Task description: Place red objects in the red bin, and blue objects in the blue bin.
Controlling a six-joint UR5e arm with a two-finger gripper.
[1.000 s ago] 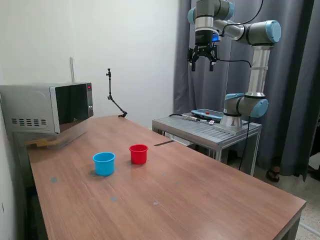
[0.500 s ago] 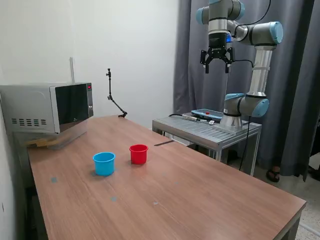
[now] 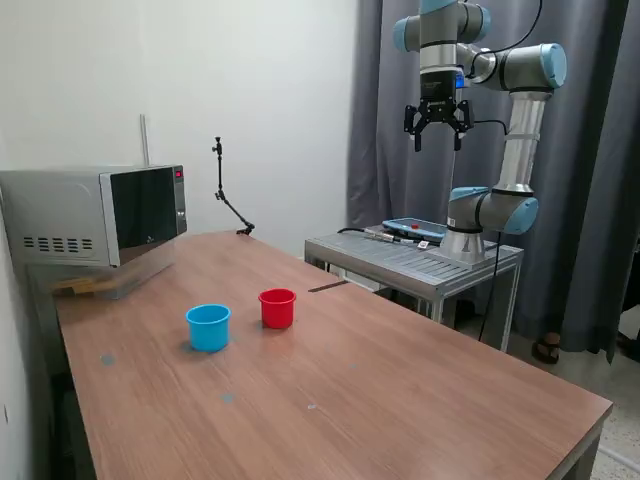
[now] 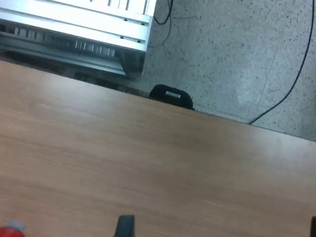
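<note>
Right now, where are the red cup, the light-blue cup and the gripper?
red cup (image 3: 277, 311), exterior view, on its front wall.
light-blue cup (image 3: 208, 331), exterior view, on its front wall.
gripper (image 3: 437, 141), exterior view, midway between its fingertips, high above the table.

A robotics lab or test room. A grey and light-blue industrial robot arm (image 3: 505, 120) stands bolted on a metal stand (image 3: 415, 262) beside a long wooden desk (image 3: 400, 380). Dark curtains (image 3: 590, 200) hang behind it against plain white walls. A microwave (image 3: 95, 215) sits at the desk's far corner, cables trail across the speckled floor (image 4: 237, 54).
</note>
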